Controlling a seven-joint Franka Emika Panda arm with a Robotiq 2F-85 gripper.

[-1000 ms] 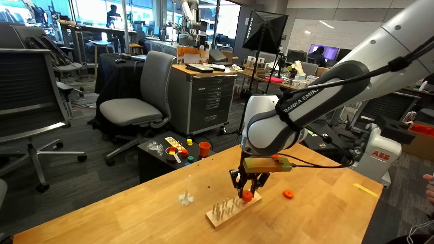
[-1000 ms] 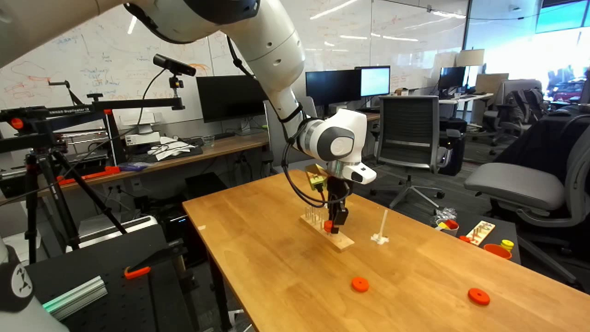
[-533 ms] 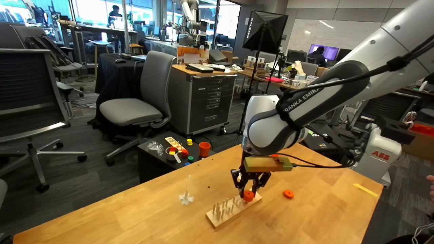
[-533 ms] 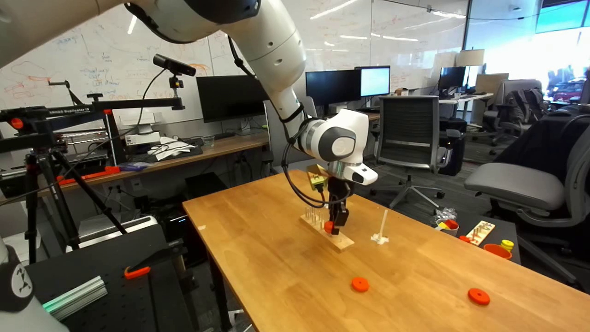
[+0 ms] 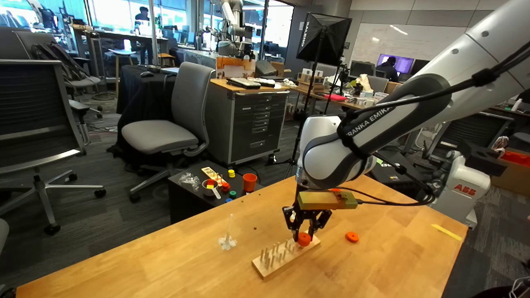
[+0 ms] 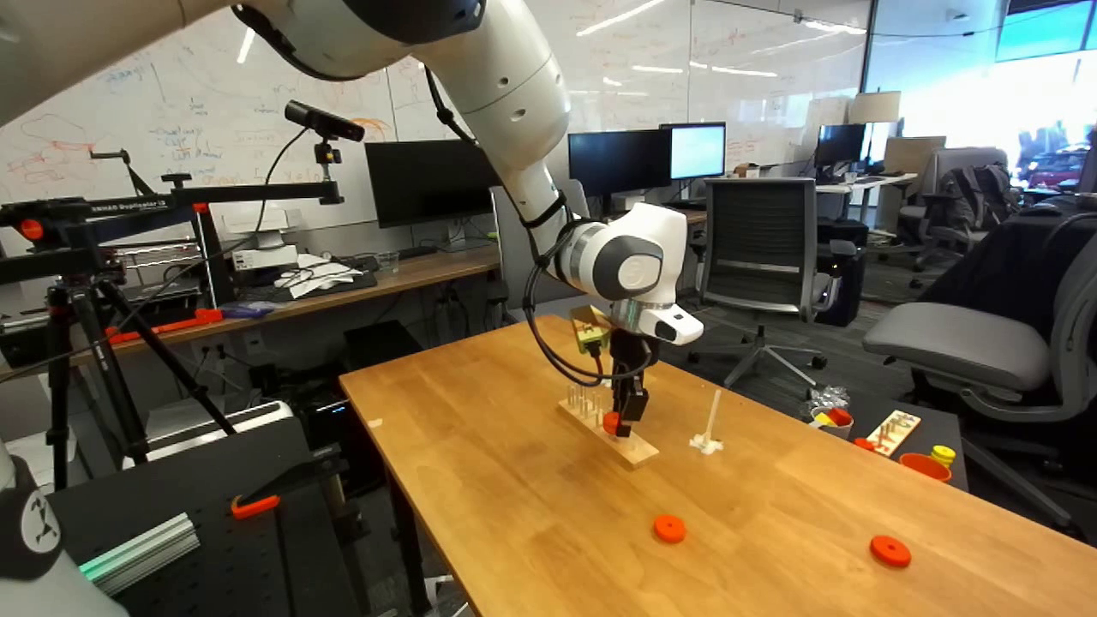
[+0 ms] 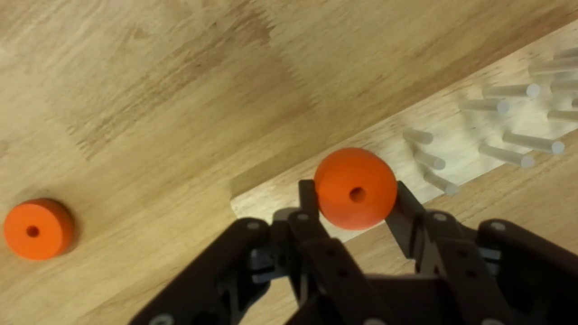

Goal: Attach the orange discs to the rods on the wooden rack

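My gripper (image 7: 356,195) is closed on an orange disc (image 7: 347,171), its fingers (image 7: 308,192) pressed against opposite sides. The held disc hangs over the end part of the wooden rack (image 7: 266,194); its centre hole looks dark, with no rod tip showing in it. What lies directly under it is hidden. Pale rods (image 7: 505,155) stand along the rack beside the disc, also seen as rods (image 5: 271,260) in an exterior view. Two loose orange discs, a nearer disc (image 6: 669,528) and a farther disc (image 6: 890,551), lie flat on the table.
A single pale peg (image 5: 229,229) stands taped to the table near the rack. Beside the table, a low black stand (image 5: 186,209) bears an orange cup (image 5: 249,182), a small bowl and coloured pieces. The arm's cable (image 6: 557,356) loops down beside the gripper.
Over the last second my gripper and the held disc have shifted a little along the rack toward its end. The grip and the loose discs look unchanged.
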